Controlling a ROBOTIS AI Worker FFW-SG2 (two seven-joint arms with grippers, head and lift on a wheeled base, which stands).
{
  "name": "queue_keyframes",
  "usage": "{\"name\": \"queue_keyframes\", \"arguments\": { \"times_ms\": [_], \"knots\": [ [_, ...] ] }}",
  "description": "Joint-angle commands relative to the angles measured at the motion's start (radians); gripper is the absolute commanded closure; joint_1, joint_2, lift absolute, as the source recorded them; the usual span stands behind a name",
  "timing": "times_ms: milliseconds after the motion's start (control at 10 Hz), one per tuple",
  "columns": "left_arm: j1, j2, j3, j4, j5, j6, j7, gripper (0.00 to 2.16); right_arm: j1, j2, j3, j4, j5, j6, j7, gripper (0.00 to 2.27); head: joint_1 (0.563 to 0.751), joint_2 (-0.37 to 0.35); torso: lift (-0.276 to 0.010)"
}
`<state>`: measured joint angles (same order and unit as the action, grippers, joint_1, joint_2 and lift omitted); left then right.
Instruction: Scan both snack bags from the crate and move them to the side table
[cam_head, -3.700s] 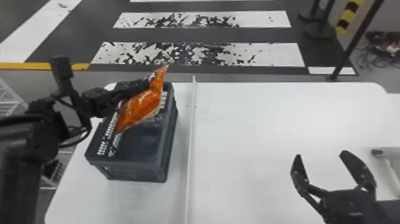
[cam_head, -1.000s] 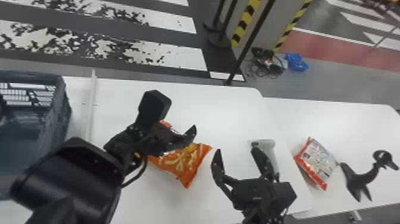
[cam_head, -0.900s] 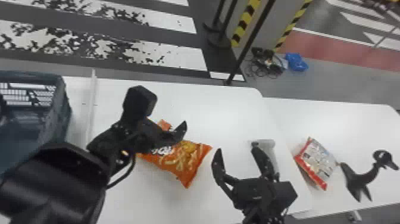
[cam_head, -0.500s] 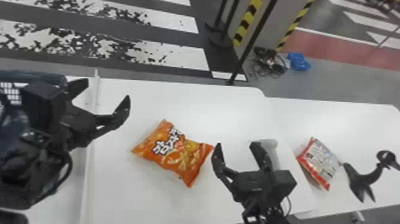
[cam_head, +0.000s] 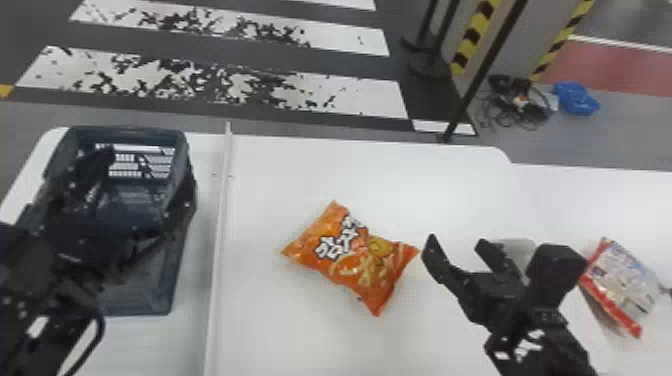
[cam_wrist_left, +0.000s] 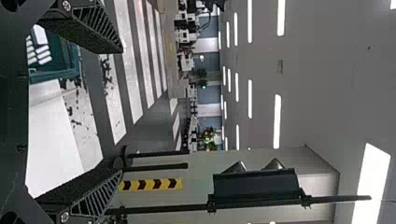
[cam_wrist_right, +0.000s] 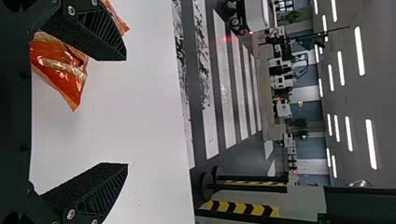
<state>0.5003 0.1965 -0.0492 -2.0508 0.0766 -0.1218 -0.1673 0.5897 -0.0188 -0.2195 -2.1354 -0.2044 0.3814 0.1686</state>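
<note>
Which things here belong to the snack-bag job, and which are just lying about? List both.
Part of the job:
- orange snack bag
- red-and-white snack bag, on the side table
- crate
- left gripper
- right gripper

Just lying about:
- blue bundle on the floor
- tangle of cables beside it

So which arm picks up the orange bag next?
Right arm, I'd say: its open jaws are just beside the orange bag and nearer the side table. Left arm is at the crate.
</note>
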Motion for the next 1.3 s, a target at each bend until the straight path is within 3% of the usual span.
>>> {"name": "queue_keyframes", "arguments": {
  "times_ms": [0, 100, 400, 600, 800, 1200],
  "knots": [
    [0.08, -0.019, 0.048, -0.02, 0.0, -0.06, -0.009, 0.09, -0.061, -0.015, -0.08, -0.031, -0.135, 0.327, 0.046, 0.15, 0.695, -0.161, -0.075],
    [0.119, -0.037, 0.072, -0.031, 0.0, -0.087, -0.02, 0.09, -0.088, -0.018, -0.127, -0.038, -0.199, 0.452, 0.057, 0.14, 0.695, -0.153, -0.075],
    [0.178, -0.046, 0.098, -0.031, 0.0, -0.109, -0.028, 0.09, -0.107, -0.026, -0.207, -0.055, -0.305, 0.532, 0.08, 0.14, 0.695, -0.137, -0.075],
    [0.202, -0.066, 0.115, -0.028, 0.0, -0.118, -0.034, 0.09, -0.166, -0.041, -0.216, -0.034, -0.349, 0.664, 0.088, 0.14, 0.695, -0.131, -0.075],
    [0.204, -0.071, 0.117, -0.028, 0.0, -0.118, -0.041, 0.09, -0.225, -0.058, -0.215, 0.023, -0.392, 0.778, 0.104, 0.14, 0.695, -0.097, -0.075],
    [0.208, -0.071, 0.118, -0.022, 0.002, -0.118, -0.047, 0.09, -0.358, -0.07, -0.173, 0.166, -0.392, 0.842, 0.111, 0.13, 0.695, -0.056, -0.075]
  ]
}}
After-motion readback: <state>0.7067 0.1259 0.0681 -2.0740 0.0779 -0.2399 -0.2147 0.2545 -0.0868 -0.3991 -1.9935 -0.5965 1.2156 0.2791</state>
